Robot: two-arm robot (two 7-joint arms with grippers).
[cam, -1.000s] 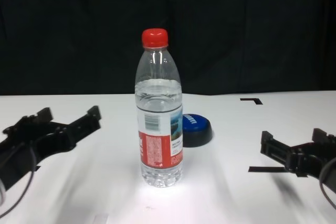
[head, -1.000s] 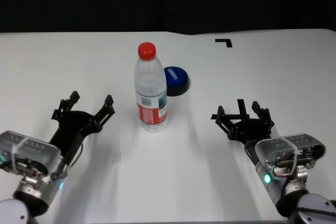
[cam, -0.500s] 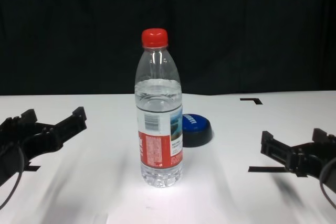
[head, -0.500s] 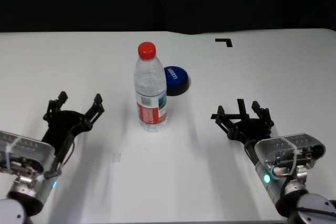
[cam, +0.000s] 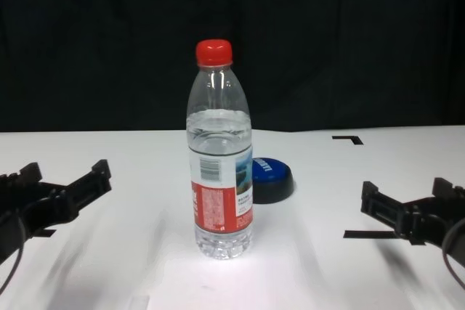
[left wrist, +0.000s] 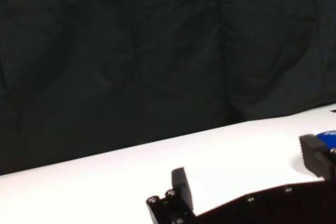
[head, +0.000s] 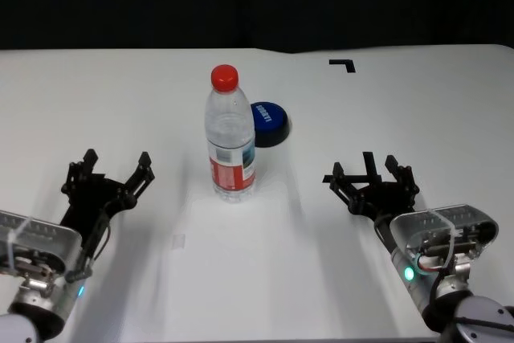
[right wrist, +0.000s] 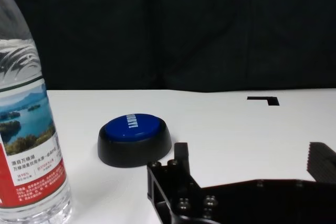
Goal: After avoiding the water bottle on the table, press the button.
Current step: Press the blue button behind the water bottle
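Low blue-topped button (head: 269, 120) with black base and small white lettering, sitting flat on the white table (head: 450, 102), a little beyond the middle and toward the far side. Directly in front of it and slightly to the robot's left, touching or nearly touching in the head view, upright water bottle (head: 230, 136): clear plastic, red screw cap, red-and-white label with a barcode, partly filled, hiding the button's near-left edge. From the chest view, same bottle (cam: 221, 157) rising well above the button (cam: 272, 177), which peeks out behind its right side. In the right wrist view, button (right wrist: 134, 139) clear of the bottle (right wrist: 29, 145), a strip of bare table between them. Farther out, on the near left of the table, left gripper (head: 112, 173) hovering low with fingers spread wide, holding nothing, well apart from the bottle; seen in the chest view (cam: 64, 176) at the left edge, and in the left wrist view only as dark finger tips against white tabletop and black backdrop. On the near right, right gripper (head: 371, 174) likewise splayed wide and empty, well apart from bottle and button, pointing toward the far side, over a short black tape mark (cam: 360, 234). Near the far right edge, an L-shaped black tape mark (head: 344, 63).
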